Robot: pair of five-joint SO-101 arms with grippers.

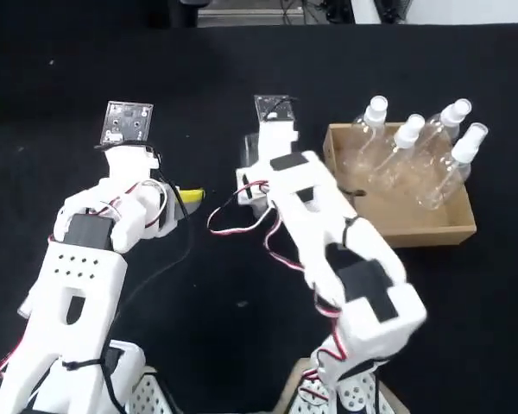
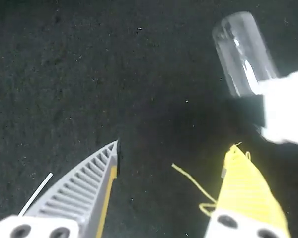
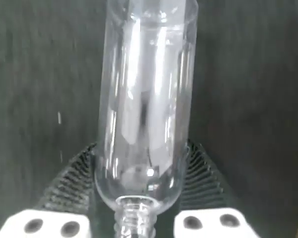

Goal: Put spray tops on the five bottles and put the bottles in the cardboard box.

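My right gripper is shut on a clear plastic bottle, its grey fingers on both sides of the shoulder. The bare threaded neck points at the camera, with no spray top on it. The left wrist view has the same bottle lying low over the black table, its neck end hidden in the right arm's white part. My left gripper is open and empty a short way from it. From above, the left gripper sits just left of the right gripper.
The cardboard box stands at the right and holds several clear bottles with white spray tops. A thin white tube-like piece lies on the black table by the left gripper's grey finger.
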